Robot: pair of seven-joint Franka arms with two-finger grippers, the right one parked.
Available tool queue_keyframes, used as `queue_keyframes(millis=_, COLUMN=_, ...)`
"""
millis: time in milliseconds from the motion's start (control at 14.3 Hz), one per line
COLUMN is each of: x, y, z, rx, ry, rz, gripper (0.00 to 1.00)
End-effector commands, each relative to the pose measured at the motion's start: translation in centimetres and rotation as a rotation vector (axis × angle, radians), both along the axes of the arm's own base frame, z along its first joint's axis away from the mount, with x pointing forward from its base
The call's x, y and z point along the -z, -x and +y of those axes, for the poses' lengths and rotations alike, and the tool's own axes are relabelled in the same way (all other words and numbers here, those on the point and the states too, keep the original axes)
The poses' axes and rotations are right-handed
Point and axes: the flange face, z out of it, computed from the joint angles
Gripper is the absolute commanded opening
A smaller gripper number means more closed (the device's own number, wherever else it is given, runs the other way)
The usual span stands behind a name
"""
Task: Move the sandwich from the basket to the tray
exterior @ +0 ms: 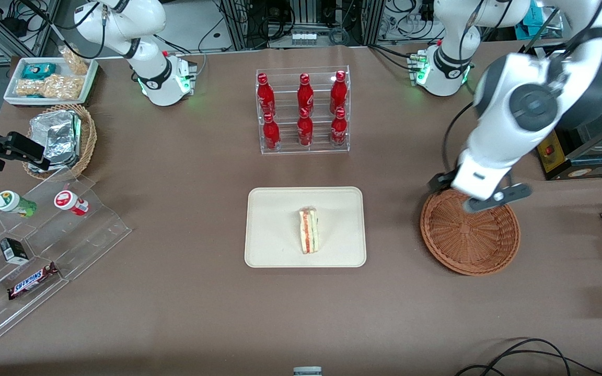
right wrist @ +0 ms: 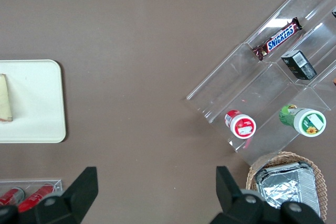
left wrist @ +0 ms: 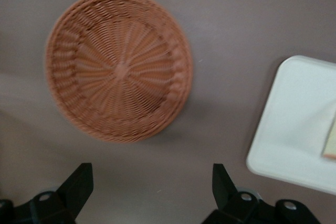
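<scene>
The sandwich (exterior: 309, 231) lies on the cream tray (exterior: 269, 209) in the middle of the table, its filling layers facing up. An edge of the sandwich (left wrist: 331, 142) and a corner of the tray (left wrist: 294, 124) show in the left wrist view. The reddish-brown basket (exterior: 468, 240) sits toward the working arm's end and holds nothing (left wrist: 121, 66). My left gripper (left wrist: 150, 167) is open with only bare tablecloth between its fingers. It hangs above the basket's rim farther from the front camera, under the arm's wrist (exterior: 484, 183).
A clear rack of red bottles (exterior: 303, 109) stands farther from the front camera than the tray. Toward the parked arm's end are a stepped acrylic stand with snacks (exterior: 34, 235), a tan basket of foil packs (exterior: 63, 138) and a white tray of snack bags (exterior: 50, 78).
</scene>
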Motion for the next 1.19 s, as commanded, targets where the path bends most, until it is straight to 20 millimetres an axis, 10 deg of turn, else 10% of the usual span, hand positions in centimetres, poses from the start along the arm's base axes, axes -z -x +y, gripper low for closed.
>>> queue_keyframes(millis=0, x=-2.8, y=1.5, z=2.9, rx=0.059, ry=-0.006, rz=0.023, gripper=1.0)
queue_keyframes(millis=700, x=-10.8, y=0.1, z=10.4, rx=0.265, ry=0.047, rz=-0.021, gripper=1.0)
queue_keyframes(millis=1120, x=-11.2, y=-1.3, z=12.1, rx=0.217, ry=0.115, rz=-0.045, gripper=1.0)
